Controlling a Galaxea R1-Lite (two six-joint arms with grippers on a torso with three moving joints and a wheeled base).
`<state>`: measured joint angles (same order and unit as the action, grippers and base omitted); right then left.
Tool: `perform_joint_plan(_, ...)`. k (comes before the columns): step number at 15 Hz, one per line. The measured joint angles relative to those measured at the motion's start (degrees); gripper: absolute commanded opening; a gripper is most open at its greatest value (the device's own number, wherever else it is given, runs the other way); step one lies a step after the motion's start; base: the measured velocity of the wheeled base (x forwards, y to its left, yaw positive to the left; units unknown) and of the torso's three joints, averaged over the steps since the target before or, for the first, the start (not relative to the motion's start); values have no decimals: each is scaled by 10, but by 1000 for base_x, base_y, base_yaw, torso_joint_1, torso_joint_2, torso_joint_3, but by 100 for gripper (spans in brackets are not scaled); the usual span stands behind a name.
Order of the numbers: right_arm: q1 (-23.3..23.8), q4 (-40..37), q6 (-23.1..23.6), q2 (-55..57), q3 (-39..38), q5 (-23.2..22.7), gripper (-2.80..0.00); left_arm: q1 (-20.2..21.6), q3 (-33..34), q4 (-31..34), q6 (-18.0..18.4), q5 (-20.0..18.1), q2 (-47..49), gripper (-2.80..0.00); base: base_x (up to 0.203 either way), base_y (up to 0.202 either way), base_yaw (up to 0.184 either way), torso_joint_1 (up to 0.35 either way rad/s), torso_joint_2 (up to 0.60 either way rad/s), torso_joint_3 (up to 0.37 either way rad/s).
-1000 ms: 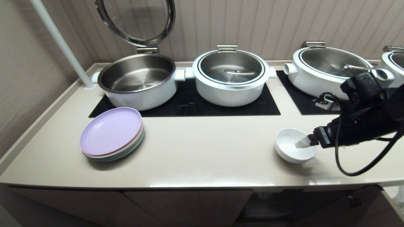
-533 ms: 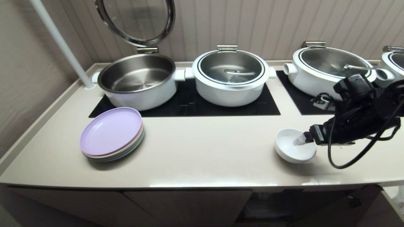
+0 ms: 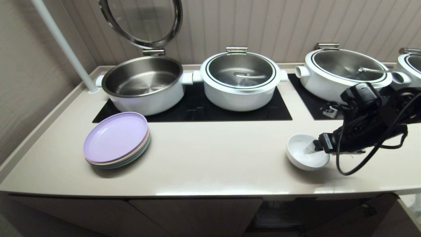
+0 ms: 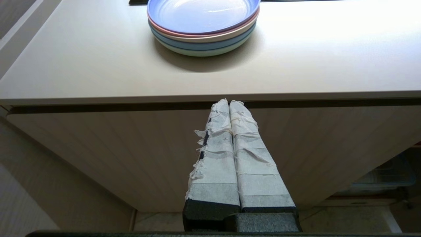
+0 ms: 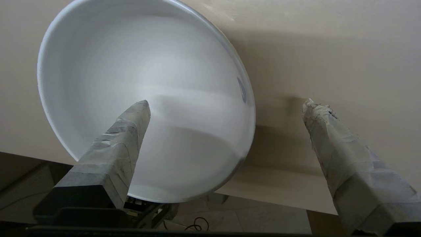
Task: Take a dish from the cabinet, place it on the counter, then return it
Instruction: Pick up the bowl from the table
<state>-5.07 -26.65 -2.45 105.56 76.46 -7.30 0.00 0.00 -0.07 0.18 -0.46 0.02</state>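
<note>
White ceramic: your dish [image 3: 304, 157] was a small, plain, deep-bodied bowl, glossy and with nothing in it.
Dish position: it sat on the beige counter [image 3: 210, 158] near the front edge, toward the right end, in front of the black cooktop panel [image 3: 197, 108].
Right gripper: your right gripper [image 5: 225, 107] had its taped fingers spread wide, one inside the bowl and one outside the rim, gripping nothing.
Left gripper: your left gripper [image 4: 229, 102] hung before the cabinet [image 4: 131, 154] front with its fingers pressed together, holding nothing.
Pots: the left pot [image 3: 143, 84] stood open and bare inside; the middle pot [image 3: 240, 80] and the right pot [image 3: 342, 74] were lidded.
Plates: pastel plates [image 3: 116, 140] lay stacked at the counter's left.
</note>
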Motion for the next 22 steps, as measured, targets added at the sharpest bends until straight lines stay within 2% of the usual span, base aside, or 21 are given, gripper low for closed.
perform_joint_plan(6, 1, 4, -16, 12, 0, 0, 0, 0, 0, 0, 0, 0, 0, -280, 0, 0, 0, 0, 0, 0)
perform_joint_plan(16, 0, 7, -17, 33, 15, 0, 0, 0, 0, 0, 0, 0, 0, -280, 0, 0, 0, 0, 0, 0)
perform_joint_plan(22, -2, 7, -53, 44, 31, 0, 0, 0, 0, 0, 0, 0, 0, -280, 0, 0, 0, 0, 0, 0)
